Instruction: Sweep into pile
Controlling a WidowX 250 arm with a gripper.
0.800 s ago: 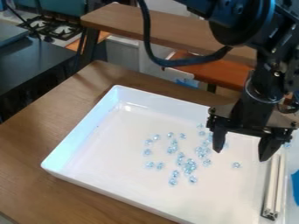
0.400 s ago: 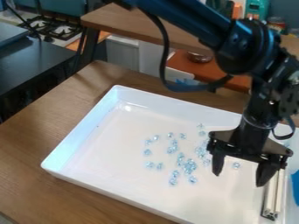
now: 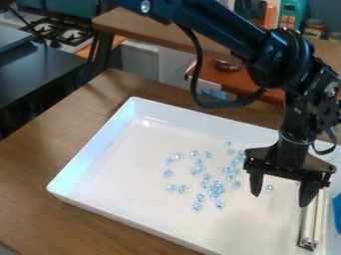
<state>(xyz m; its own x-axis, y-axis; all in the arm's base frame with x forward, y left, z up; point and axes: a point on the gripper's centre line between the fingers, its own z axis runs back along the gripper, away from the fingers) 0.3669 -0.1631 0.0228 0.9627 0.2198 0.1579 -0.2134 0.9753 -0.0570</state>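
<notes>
Near the parted jaws, a pale bar (image 3: 309, 221) lies inside the white tray (image 3: 90, 149), apart from the bluish beads (image 3: 216, 189).

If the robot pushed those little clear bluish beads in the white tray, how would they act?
The beads look small and glassy, so each is probably light and hard. Their rounded shapes suggest they might roll or skitter across the smooth tray, though its raised walls would likely stop them.

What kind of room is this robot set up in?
Probably a lab or workshop with a toy kitchen: a small stove stands at the back left, and a black robot arm hangs over a white tray of clear bluish beads on a wooden table.
</notes>
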